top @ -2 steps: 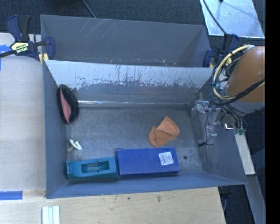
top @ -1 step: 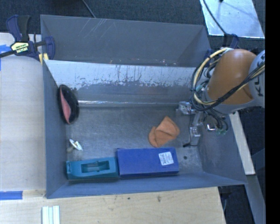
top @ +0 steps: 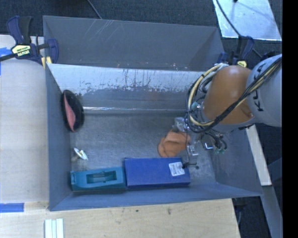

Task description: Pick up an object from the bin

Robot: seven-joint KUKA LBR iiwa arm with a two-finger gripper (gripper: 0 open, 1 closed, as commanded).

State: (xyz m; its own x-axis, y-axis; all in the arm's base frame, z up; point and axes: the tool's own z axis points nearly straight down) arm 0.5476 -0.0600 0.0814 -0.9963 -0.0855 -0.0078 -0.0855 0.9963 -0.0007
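Grey metal bin (top: 134, 128) with scuffed floor. Leaning on left wall, black oval thing with pink face (top: 72, 111). Below it, small pale piece (top: 80, 154). Along front wall, teal tape dispenser (top: 98, 178) touching blue box (top: 154, 172) with white label. Just behind box, orange-brown lump (top: 171, 144).

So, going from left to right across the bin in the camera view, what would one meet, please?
Black-pink oval against the left wall → teal dispenser → blue box → tool.
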